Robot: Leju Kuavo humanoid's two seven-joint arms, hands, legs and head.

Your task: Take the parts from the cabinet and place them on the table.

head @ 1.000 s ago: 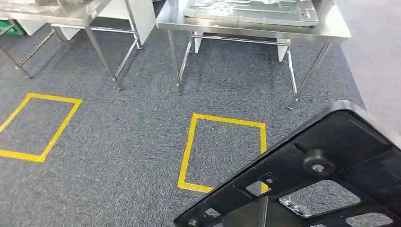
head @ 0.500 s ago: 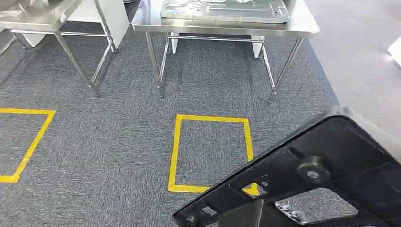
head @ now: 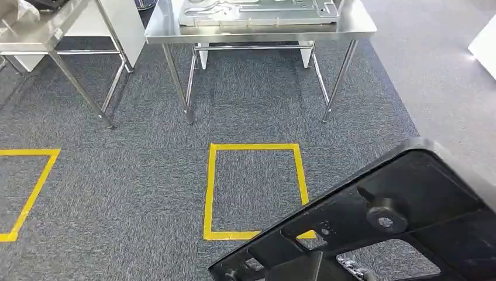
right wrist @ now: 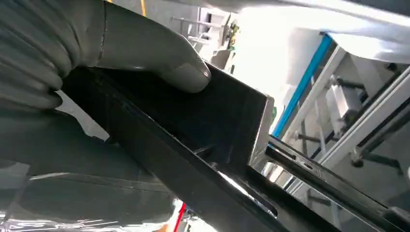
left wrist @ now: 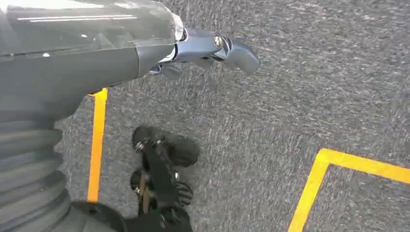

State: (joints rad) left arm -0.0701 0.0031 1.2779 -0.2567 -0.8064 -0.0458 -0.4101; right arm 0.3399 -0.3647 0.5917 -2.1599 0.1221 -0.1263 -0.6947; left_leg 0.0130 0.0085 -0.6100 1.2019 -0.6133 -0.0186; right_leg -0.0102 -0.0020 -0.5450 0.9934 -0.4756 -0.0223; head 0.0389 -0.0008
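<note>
A large black moulded part [head: 409, 199] with cut-outs and a round knob takes up the lower right of the head view, carried above the carpet. In the right wrist view my right hand [right wrist: 96, 43] grips this black part [right wrist: 193, 121], thumb pressed on its edge. My left hand [left wrist: 145, 48] hangs over the carpet with its fingers [left wrist: 232, 50] stretched out and nothing in it. Ahead stands a steel table [head: 164, 26] bearing a flat grey metal panel [head: 257, 9].
A yellow taped square [head: 209, 193] marks the carpet in front of the table. A second steel table [head: 41, 29] stands at the far left, with another yellow outline [head: 35, 181] below it. Something white [head: 485, 44] juts in at the right edge.
The whole picture has shifted: the camera has moved, so the table and the yellow square now sit further left and more centred. The black part keeps its place in my right hand.
</note>
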